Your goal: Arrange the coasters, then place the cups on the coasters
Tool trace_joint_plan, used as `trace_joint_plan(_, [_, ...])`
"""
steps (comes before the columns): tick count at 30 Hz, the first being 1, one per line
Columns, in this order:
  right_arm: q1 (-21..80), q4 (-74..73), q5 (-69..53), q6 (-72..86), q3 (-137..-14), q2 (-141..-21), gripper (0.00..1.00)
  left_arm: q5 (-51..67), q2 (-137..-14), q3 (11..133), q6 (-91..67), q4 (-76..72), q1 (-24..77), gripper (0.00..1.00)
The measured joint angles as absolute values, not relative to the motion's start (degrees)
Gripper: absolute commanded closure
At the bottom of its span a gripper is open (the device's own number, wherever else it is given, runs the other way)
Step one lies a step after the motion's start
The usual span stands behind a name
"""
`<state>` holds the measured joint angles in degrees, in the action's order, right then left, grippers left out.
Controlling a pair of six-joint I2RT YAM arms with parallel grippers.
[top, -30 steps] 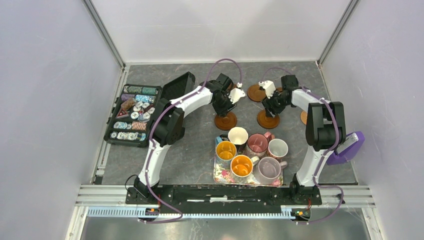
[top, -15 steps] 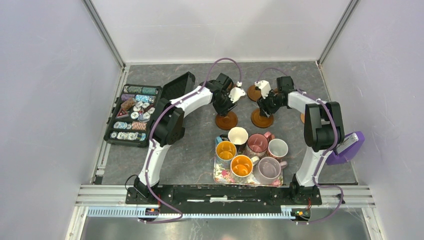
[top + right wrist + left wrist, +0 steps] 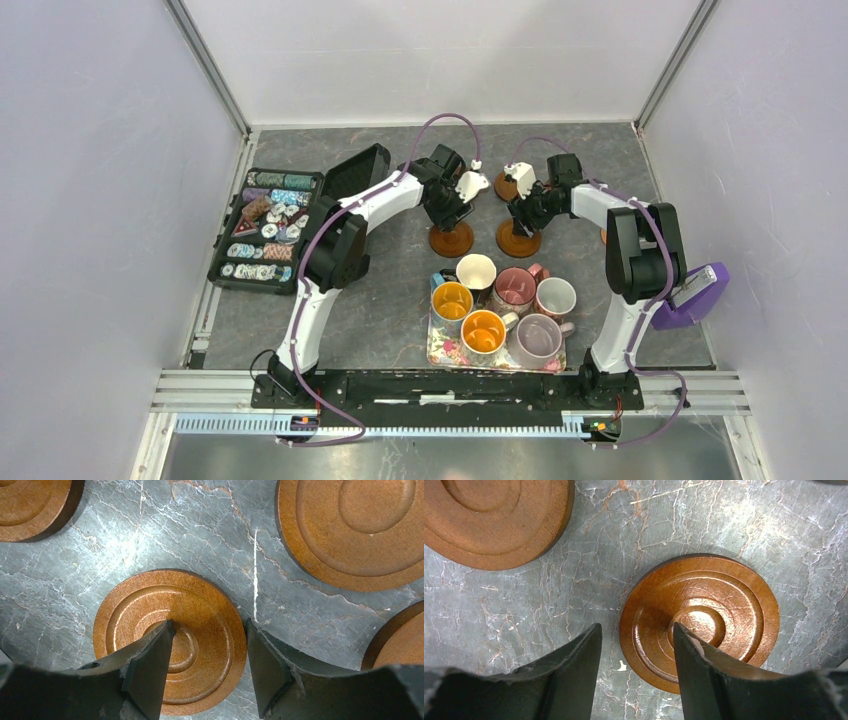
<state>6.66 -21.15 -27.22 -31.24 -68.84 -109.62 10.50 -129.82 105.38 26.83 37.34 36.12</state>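
**Ana:** Top external first. Both arms reach across the table (image 3: 390,300). The left gripper (image 3: 450,215) hangs over the left coaster (image 3: 451,242) and the right gripper (image 3: 522,213) over the right coaster (image 3: 518,239). The discs lie side by side, not touching. I can't read the jaws from up there.

**Ben:** And the mugs (image 3: 515,288)?

**Ana:** All six are crowded on the floral tray (image 3: 438,352) near the arm bases, none on a coaster. I'd say the arranging step is in hand and the cups come later.

**Ben:** Left wrist?

**Ana:** The jaws stand moderately apart and hold nothing. One finger (image 3: 574,675) is over bare marble, the other (image 3: 699,670) over the raised centre of the left coaster (image 3: 724,605). A second coaster (image 3: 494,520) lies beyond it, well apart. From overhead the arm mostly hides that one.

**Ben:** Right wrist?

**Ana:** Half-spread as well. One finger (image 3: 150,670) is over the middle of the right coaster (image 3: 130,625), the other (image 3: 272,675) right at its rim. They are not pinching it. Three more brown discs show at the picture's edges.

**Ben:** Next?

**Ana:** My guess is lift clear, then space the remaining coasters so each has room for a mug.
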Motion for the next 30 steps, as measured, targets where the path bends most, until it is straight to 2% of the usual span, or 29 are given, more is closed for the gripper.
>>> trace_joint_plan(12, [5.5,-27.2,-27.6,-29.2,-70.3,-107.4,0.25,10.6,-128.6,105.4,26.8,37.6,36.1,0.20])
trace_joint_plan(13, [4.8,-28.0,-27.7,-29.1,-70.9,-106.7,0.24,10.6,-128.1,105.3,26.8,37.6,36.1,0.11])
trace_joint_plan(15, [2.8,-29.3,-28.1,-29.1,-72.4,-105.5,0.23,10.6,-126.9,105.0,26.8,37.6,36.1,0.06])
trace_joint_plan(25, [-15.9,-35.7,-21.9,-32.6,-78.6,-102.3,0.24,10.7,-120.5,103.0,26.6,37.6,36.1,0.03])
trace_joint_plan(30, [-20.7,-38.3,-16.1,-34.4,-79.1,-103.2,0.27,10.7,-120.0,102.6,26.6,37.6,36.1,0.02])
